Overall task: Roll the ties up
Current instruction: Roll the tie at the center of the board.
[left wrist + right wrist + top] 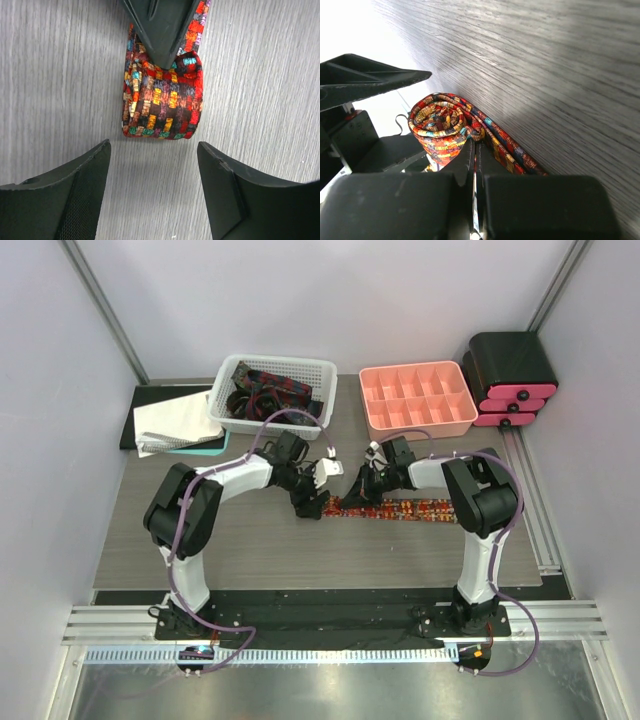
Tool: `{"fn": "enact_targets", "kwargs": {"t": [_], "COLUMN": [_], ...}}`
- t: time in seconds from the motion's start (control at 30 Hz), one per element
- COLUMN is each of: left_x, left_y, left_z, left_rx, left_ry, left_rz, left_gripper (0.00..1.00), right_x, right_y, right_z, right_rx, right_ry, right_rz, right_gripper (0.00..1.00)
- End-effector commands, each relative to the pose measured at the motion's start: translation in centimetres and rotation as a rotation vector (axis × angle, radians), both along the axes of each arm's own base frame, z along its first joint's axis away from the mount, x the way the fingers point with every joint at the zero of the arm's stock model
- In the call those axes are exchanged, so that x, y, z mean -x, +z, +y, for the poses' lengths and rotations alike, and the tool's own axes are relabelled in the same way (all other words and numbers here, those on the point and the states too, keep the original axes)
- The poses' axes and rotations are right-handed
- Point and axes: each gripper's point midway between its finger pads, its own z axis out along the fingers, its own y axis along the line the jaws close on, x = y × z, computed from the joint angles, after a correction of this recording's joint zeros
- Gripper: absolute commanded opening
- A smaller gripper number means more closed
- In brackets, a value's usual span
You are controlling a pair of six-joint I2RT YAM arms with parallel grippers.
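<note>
Tie (420, 510) in red with a multicoloured block print lies mid-table on the grey woodgrain table (250, 550). Its 9 o'clock end is wound into a tight roll (162, 102), and the flat tail runs toward 3 o'clock beneath the right arm. The left gripper (154, 148) stands released, its fingers spread either side of the roll without touching it. The right gripper (472, 144) is clenched, its tip meeting the fabric where roll joins tail; whether cloth is pinched between the fingers cannot be told. More ties (262, 390) fill a white basket (262, 426) at 11 o'clock, and a pink compartment tray (415, 426) sits at 1 o'clock.
</note>
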Motion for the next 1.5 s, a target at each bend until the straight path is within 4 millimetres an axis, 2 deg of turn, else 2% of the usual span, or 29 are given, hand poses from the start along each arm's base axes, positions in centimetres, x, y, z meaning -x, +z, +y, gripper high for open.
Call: {"fn": "enact_targets", "kwargs": {"t": [0.0, 0.1, 0.13, 0.17, 0.2, 0.23, 0.33, 0.47, 0.67, 0.77, 0.9, 0.93, 0.97, 1.03, 1.13, 1.17, 1.27, 1.3, 1.4, 1.47], "left_x": [-0.8, -0.9, -0.2, -1.1, -0.3, -0.3, 0.5, 1.1, 0.7, 1.3, 1.7, 1.6, 2.3, 1.8, 2.4, 2.3, 2.7, 2.6, 2.4, 2.7], "left_y": [2.8, 2.9, 2.5, 3.5, 2.4, 3.0, 2.9, 2.3, 1.7, 1.1, 0.6, 0.5, -0.7, -0.7, -1.6, -2.0, -2.5, -2.5, -2.7, -2.9], "left_z": [-2.5, -3.3, -3.1, -3.9, -3.5, -3.6, -3.6, -3.8, -4.7, -5.4, -5.6, -5.5, -4.9, -4.6, -3.9, -3.5, -3.0, -2.8, -2.9, -2.7], "left_rx": [0.178, 0.228, 0.244, 0.304, 0.31, 0.346, 0.445, 0.471, 0.502, 0.51, 0.464, 0.439, 0.382, 0.318, 0.211, 0.173, 0.096, 0.07, 0.037, 0.009], "left_ry": [-0.031, -0.032, -0.015, -0.017, 0.015, 0.026, 0.051, 0.072, 0.074, 0.057, 0.047, 0.044, 0.04, 0.056, 0.027, 0.023, 0.021, 0.028, 0.029, 0.027], "left_rz": [-0.066, -0.064, -0.036, -0.106, -0.078, -0.102, -0.168, -0.167, -0.221, -0.225, -0.268, -0.286, -0.237, -0.238, -0.203, -0.208, -0.168, -0.164, -0.167, -0.144], "left_gripper": [0.7, 0.7, 0.7, 0.7, 0.7, 0.7, 0.71, 0.71, 0.7, 0.66, 0.39, 0.36, 0.32, 0.27, 0.22, 0.21, 0.2, 0.2, 0.21, 0.22], "right_x": [1.8, 2.0, 2.2, 2.3, 2.5, 2.5, 3.2, 4.2, 4.8, 5.0, 4.7, 4.5, 4.2, 3.8, 2.8, 2.1, 1.5, 1.2, 1.5, 1.8], "right_y": [-5.8, -6.0, -6.0, -6.1, -6.1, -6.1, -6.2, -6.7, -7.3, -7.5, -7.2, -7.0, -6.7, -6.0, -3.9, -2.5, -0.2, 1.3, 3.2, 3.6], "right_z": [-2.8, -3.0, -3.0, -3.1, -3.1, -3.2, -3.6, -3.8, -3.9, -4.0, -3.7, -3.6, -3.4, -3.1, -2.5, -2.4, -2.5, -2.8, -3.3, -3.2], "right_rx": [0.224, 0.228, 0.221, 0.218, 0.216, 0.212, 0.197, 0.189, 0.184, 0.187, 0.176, 0.169, 0.162, 0.145, 0.105, 0.087, 0.061, 0.045, 0.02, 0.012], "right_ry": [-0.008, -0.001, 0.008, 0.009, 0.018, 0.022, 0.05, 0.09, 0.113, 0.116, 0.117, 0.114, 0.109, 0.109, 0.11, 0.107, 0.097, 0.086, 0.083, 0.084], "right_rz": [0.062, 0.063, 0.067, 0.071, 0.076, 0.078, 0.091, 0.113, 0.131, 0.133, 0.128, 0.122, 0.11, 0.088, 0.036, 0.0, -0.042, -0.065, -0.087, -0.091], "right_gripper": [0.01, 0.01, 0.01, 0.01, 0.01, 0.01, 0.01, 0.01, 0.01, 0.01, 0.01, 0.01, 0.01, 0.01, 0.03, 0.06, 0.21, 0.3, 0.41, 0.45]}}
